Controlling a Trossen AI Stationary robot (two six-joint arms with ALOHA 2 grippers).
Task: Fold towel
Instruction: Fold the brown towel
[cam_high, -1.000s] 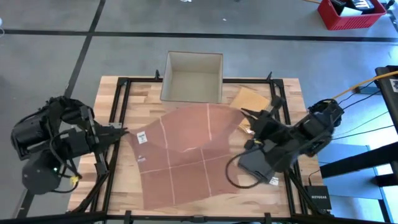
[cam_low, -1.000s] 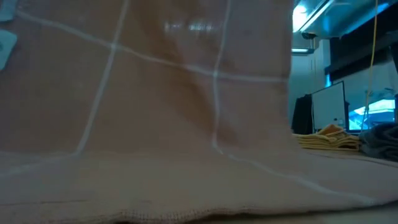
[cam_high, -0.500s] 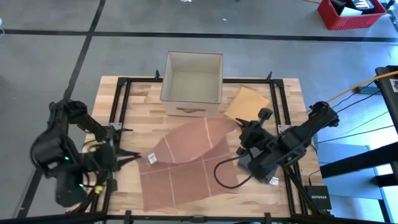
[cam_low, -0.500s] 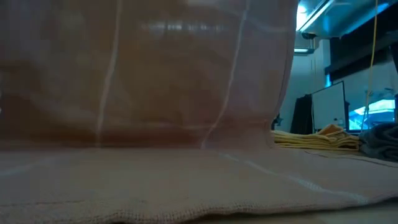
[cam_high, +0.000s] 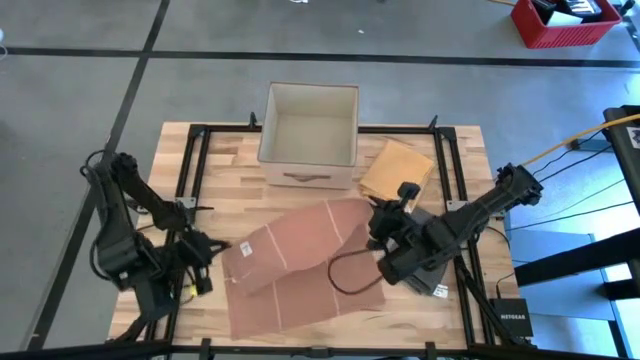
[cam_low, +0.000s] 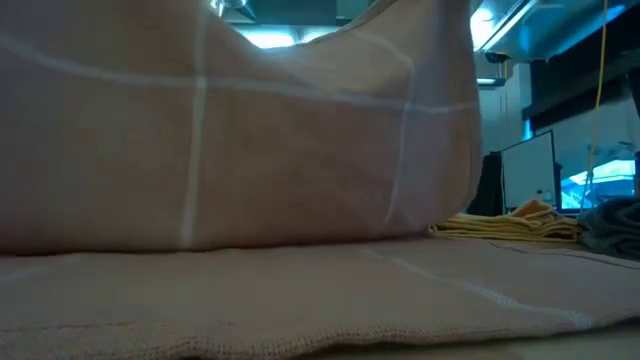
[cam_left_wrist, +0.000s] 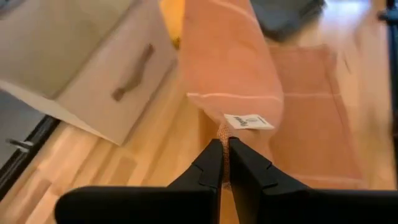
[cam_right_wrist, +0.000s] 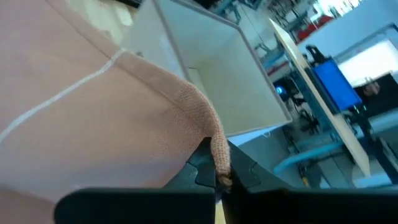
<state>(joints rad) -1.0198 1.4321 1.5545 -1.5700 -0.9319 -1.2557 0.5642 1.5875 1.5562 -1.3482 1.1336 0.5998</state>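
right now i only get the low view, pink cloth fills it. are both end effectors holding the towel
Observer: Yes. The left end effector is shut on a towel corner beside its white tag.
Operator: and the right
Observer: The right end effector is shut on another corner, in front of the white box.
Operator: is it folded yet
Observer: Half over; the carried edge hangs above the flat near part.

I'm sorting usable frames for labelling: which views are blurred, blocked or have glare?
High view: sharp, evenly lit. Low view: pink towel fills the frame, near edge soft. Left wrist view: box and table blurred. Right wrist view: bright monitor behind.
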